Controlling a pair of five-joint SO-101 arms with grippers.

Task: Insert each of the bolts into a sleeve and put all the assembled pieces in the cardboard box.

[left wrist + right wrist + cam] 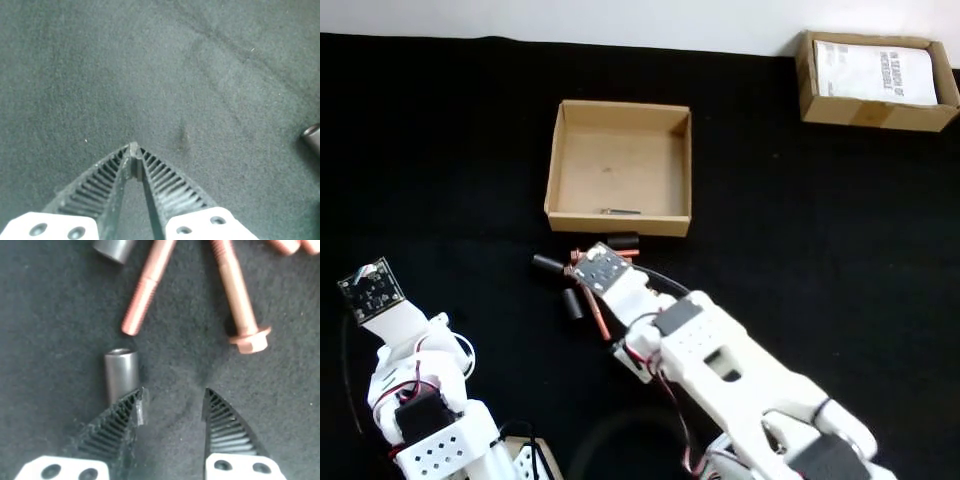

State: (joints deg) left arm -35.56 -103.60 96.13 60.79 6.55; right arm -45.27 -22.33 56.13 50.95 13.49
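My right gripper (173,401) hangs open just above the black mat. A dark metal sleeve (121,374) lies against the outer side of one finger; nothing is between the jaws. Two copper bolts (148,288) (238,296) lie just beyond the tips, and another sleeve (112,248) sits farther off. From above, the right arm's wrist (603,268) covers this cluster, with sleeves (548,264) (574,303) and a bolt (599,316) beside it. The cardboard box (556,165) stands just behind, with a thin piece (620,211) inside. My left gripper (133,150) is shut over bare mat.
A second cardboard box (807,80) holding a printed sheet stands at the far right corner. The left arm (415,360) sits at the near left. One sleeve end (312,135) shows far off to the side of the left gripper.
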